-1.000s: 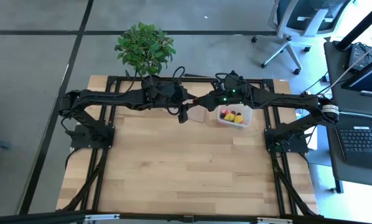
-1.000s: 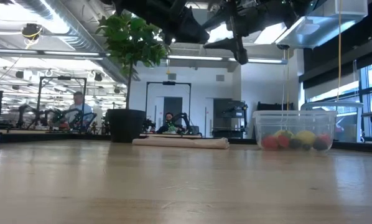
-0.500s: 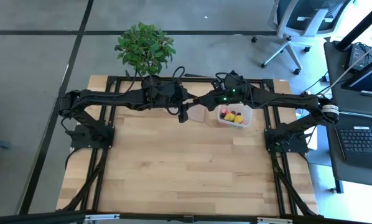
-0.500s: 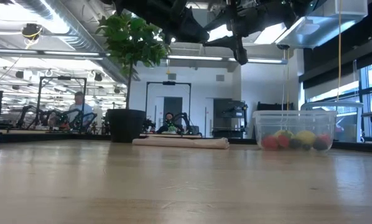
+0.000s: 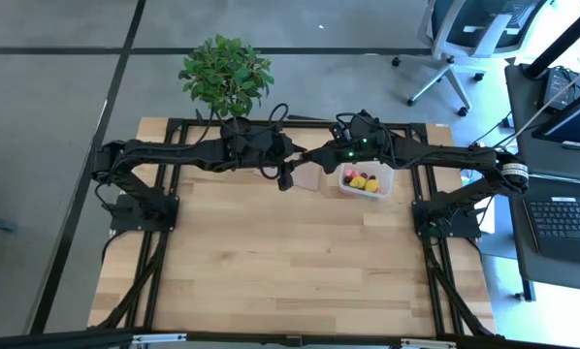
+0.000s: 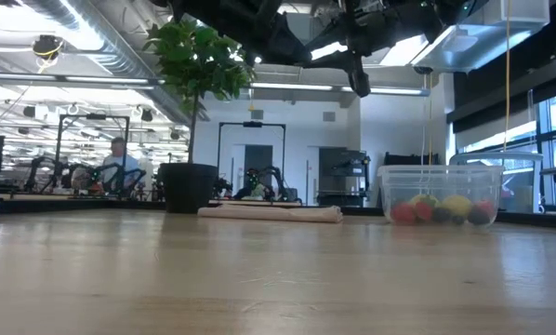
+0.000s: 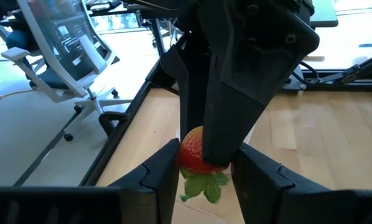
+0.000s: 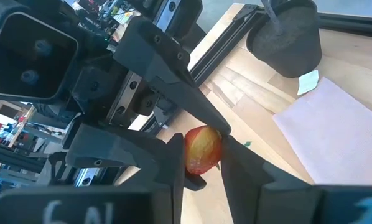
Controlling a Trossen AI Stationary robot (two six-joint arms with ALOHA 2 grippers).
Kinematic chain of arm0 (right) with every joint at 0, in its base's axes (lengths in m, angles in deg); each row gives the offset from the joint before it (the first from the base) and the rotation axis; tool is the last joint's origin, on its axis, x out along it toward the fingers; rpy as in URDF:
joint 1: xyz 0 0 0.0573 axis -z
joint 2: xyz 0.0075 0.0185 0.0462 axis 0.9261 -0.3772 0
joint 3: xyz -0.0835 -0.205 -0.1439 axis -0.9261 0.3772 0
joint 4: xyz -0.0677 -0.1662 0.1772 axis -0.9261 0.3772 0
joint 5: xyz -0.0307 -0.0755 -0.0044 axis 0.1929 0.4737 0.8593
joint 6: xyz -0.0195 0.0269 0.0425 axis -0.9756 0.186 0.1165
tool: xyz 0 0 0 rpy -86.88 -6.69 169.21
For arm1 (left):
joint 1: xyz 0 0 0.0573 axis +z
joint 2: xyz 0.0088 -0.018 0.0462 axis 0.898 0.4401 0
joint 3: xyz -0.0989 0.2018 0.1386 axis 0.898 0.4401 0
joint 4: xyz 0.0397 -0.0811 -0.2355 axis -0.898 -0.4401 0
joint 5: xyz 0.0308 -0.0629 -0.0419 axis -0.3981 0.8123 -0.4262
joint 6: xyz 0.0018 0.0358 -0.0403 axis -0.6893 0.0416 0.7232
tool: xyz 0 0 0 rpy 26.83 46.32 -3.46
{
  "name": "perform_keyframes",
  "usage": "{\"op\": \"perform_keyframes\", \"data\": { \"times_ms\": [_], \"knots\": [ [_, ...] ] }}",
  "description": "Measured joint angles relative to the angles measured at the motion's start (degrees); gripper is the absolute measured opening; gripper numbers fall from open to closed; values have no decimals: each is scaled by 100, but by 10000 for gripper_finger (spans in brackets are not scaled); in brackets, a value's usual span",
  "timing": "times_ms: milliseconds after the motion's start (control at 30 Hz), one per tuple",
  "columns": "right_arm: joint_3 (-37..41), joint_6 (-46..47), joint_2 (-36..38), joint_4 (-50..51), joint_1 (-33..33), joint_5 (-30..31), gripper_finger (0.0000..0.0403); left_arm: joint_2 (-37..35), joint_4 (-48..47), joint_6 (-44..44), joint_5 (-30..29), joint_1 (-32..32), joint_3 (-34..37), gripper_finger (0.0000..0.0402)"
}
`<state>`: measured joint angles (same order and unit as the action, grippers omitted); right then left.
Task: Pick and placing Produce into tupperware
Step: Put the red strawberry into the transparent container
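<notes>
Both hands point(image 7: 201, 177) on strawberry point(image 7: 195, 154), mid-air

Red strawberry-like fruit piece point(image 7: 197, 155) hanging above the tabletop

Small clear rectangular plastic tub point(image 5: 366, 181) is sitting upright, holding yellow, red and dark fruit pieces point(image 6: 441, 208).

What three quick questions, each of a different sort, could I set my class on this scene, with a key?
1. True or false: the tupperware already holds some produce.
2. Which thing sits between the fingers of both the left end effector and the right end effector? A) a lemon B) a strawberry C) a cherry
3. Fill in: in the low view, the potted plant shows to the ___ of the tupperware.
Key: 1 true; 2 B; 3 left.
</notes>
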<state>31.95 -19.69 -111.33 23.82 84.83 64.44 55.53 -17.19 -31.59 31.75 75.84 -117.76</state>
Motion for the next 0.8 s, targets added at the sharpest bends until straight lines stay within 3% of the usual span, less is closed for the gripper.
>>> {"op": "perform_keyframes", "data": {
  "times_ms": [333,567,800],
  "knots": [
    [-21,-169,10,407,119,2,84,14,-21,31,55,-2,1,134],
    [-4,-322,5,1391,327,74,84,-4,27,145,59,-2,-7,149],
    [-2,-472,4,3089,537,100,84,-4,-64,229,59,-2,-7,151]
  ]
}}
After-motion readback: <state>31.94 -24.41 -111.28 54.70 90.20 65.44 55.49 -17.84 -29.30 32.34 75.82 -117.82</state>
